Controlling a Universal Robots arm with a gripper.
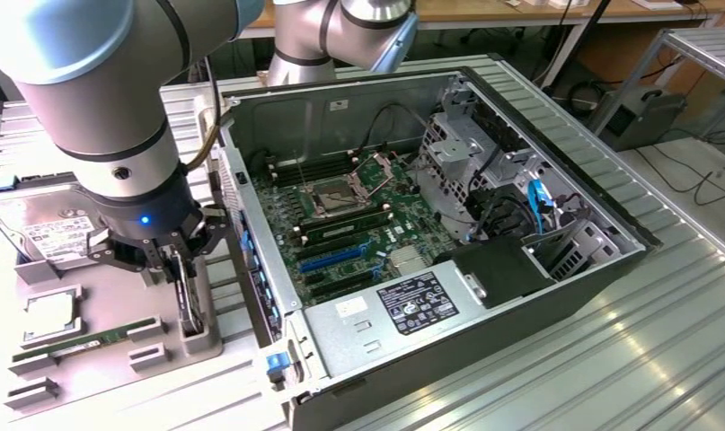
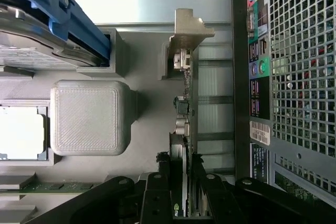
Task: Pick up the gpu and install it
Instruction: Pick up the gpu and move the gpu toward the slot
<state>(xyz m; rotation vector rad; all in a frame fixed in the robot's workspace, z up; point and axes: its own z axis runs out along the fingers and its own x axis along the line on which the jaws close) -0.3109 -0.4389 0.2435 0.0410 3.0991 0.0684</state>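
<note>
In the exterior view the gripper (image 1: 176, 269) clasps the gpu (image 1: 192, 310), which stands on edge in a grey holder (image 1: 110, 305) just beside the computer case (image 1: 326, 108), on the exterior view's left. In the wrist view the fingers (image 2: 157, 198) press both faces of the card. Its long axis runs parallel to the case's rear panel, with the metal bracket (image 2: 191, 27) at the end away from the gripper.

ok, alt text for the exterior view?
A robot arm's gripper hangs low over a thin black graphics card standing on edge in a grey holder, at the exterior view's left of an open computer case with its motherboard exposed.
</note>
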